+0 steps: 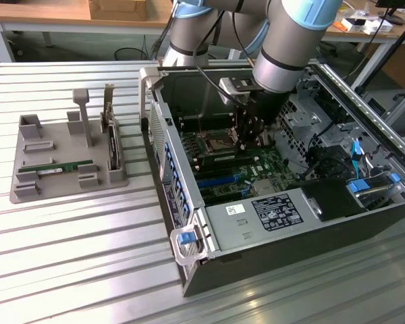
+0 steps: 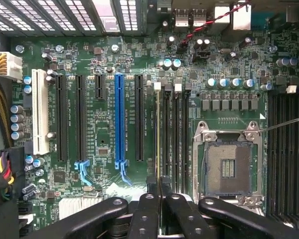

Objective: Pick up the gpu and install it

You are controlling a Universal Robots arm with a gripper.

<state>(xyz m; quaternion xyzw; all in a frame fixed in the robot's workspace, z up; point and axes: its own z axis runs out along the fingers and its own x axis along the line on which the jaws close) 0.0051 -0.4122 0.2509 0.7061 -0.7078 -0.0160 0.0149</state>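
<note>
The gripper [image 1: 247, 143] hangs inside the open computer case [image 1: 189, 270], low over the motherboard [image 1: 256, 165], beside the CPU socket [image 1: 212, 140]. In the wrist view its black fingers [image 2: 148, 215] are drawn together on the thin edge of a RAM module [image 2: 158, 144], a narrow stick seen edge-on that runs straight out from the fingertips along one of the dark memory slots [image 2: 170, 134] (how far the stick sits down into its slot cannot be told). That slot lies between the black expansion slots [image 2: 139, 117] and the metal-framed socket, with the blue expansion slot [image 2: 120, 117] further off and a white slot [image 2: 40, 112] beyond that.

In the exterior view the arm [image 1: 290, 40] comes down from above into the middle of the case, and the held stick itself is partly hidden behind the fingers there.

Well apart from the case, toward the exterior view's left, a grey fixture tray [image 1: 27, 182] rests on the ribbed metal table [image 1: 74, 270]. A second green stick [image 1: 61, 167], like the held one, stands on its long edge in the tray, and a card with a metal bracket [image 1: 110, 128] stands upright at the tray's edge nearest the case.
</note>
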